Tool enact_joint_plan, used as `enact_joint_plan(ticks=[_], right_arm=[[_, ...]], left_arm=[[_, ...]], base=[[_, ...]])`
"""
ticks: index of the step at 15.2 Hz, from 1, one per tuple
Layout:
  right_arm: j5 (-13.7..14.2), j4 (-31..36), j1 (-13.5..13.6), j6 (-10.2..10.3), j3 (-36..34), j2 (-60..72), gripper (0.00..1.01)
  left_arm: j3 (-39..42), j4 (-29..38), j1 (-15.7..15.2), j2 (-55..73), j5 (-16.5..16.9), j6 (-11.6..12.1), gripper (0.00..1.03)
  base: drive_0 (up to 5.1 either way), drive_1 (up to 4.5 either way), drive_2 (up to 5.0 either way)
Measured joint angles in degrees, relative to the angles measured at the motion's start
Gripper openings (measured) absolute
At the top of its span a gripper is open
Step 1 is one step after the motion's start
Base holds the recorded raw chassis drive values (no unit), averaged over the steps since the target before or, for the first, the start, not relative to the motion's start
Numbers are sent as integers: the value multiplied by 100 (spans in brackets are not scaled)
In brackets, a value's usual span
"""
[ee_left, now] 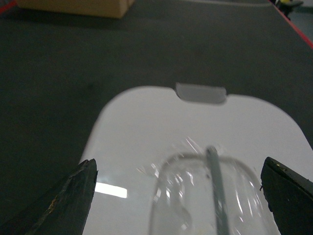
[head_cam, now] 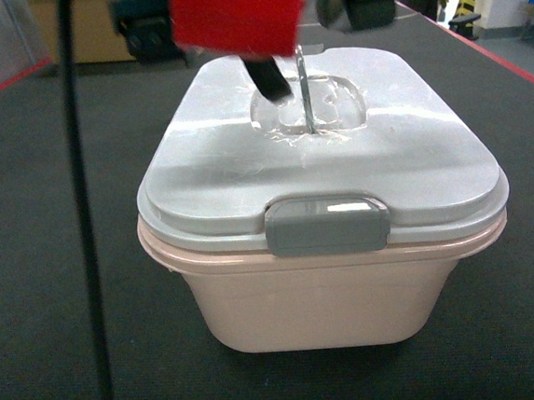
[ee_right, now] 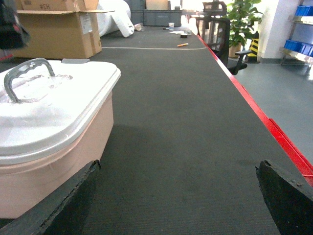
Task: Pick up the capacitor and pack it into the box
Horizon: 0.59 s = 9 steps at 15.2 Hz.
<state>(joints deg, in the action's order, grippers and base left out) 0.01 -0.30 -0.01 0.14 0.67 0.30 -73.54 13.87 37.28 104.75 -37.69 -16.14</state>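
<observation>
Box (head_cam: 327, 298) centre frame on the dark surface (head_cam: 40, 276), lid (head_cam: 245, 164) shut, handle (head_cam: 304, 94) upright, left gripper (ee_left: 178, 183) spread wide above the handle, right gripper (ee_right: 178, 196) wide, right of the box.

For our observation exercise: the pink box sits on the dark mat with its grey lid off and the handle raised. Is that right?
Not quite. The grey lid is on the pink box, with the front latch over its edge, as the head view shows. The handle is indeed raised, and the box does sit on the dark mat.
</observation>
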Motion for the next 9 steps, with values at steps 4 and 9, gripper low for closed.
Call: enact_joint_plan(ticks=[4,9], right_arm=[[0,0,0,0,0,0,98],[0,2,0,2,0,0,98]], left_arm=[[286,111,-761,-892,-44,120,98],[2522,726,-2629,-3040,11,664,98]], base=[[0,0,0],[0,0,0]])
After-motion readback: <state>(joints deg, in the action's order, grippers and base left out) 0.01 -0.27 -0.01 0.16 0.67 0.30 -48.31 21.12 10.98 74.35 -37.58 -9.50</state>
